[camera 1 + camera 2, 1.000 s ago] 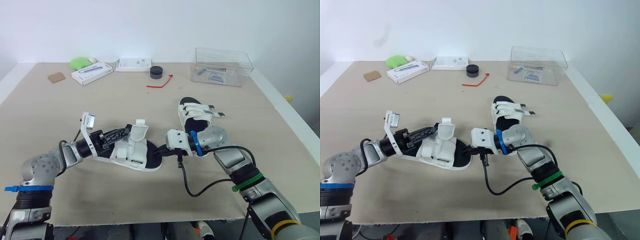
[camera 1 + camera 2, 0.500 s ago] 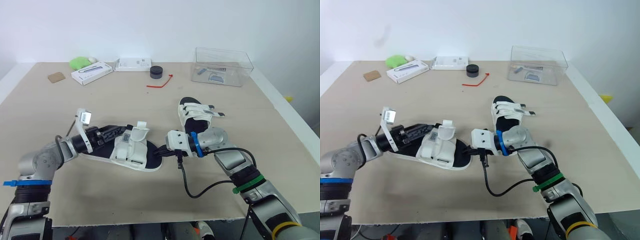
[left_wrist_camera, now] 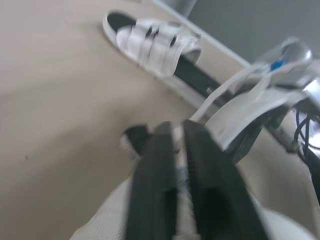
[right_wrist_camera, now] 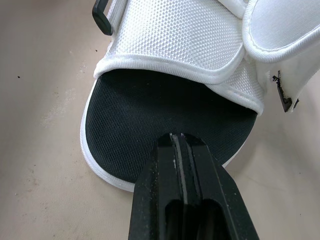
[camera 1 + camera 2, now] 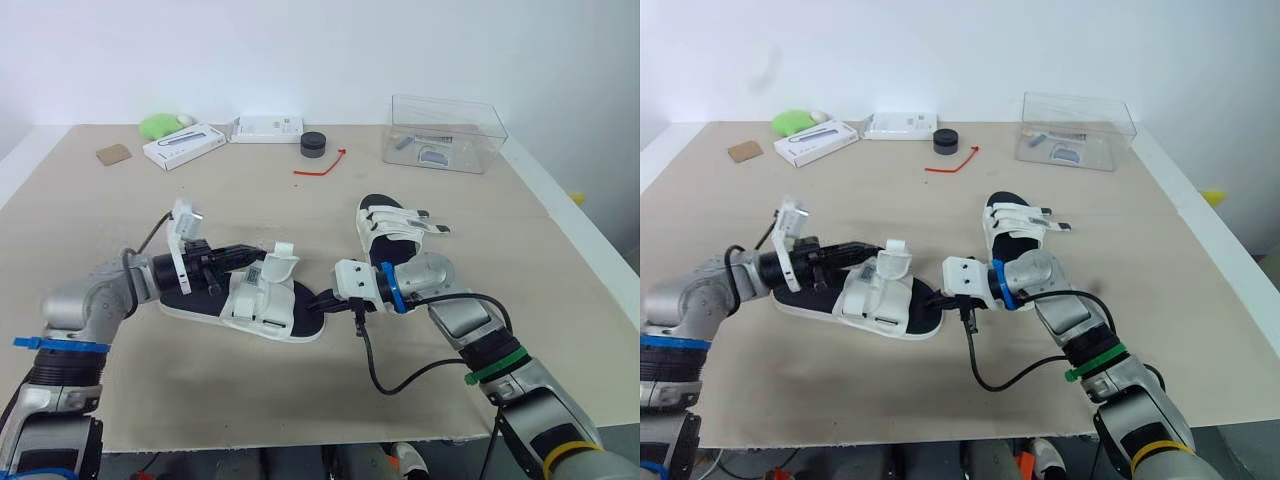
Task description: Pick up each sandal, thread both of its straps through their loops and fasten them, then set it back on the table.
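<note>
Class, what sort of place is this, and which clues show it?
Probably a lab workbench: a plain table against a bare wall, two sandals laid out, and a clear box.

The near sandal (image 5: pixel 262 308) has stayed where it was and lies flat along its whole length, with the dark footbed at its heel showing. The left end effector (image 5: pixel 238 256) has come up a little and its wrist has rolled over, so it now reaches in level above the heel, pointing at the upright strap (image 5: pixel 281 256). The left elbow has moved further from the near edge
</note>
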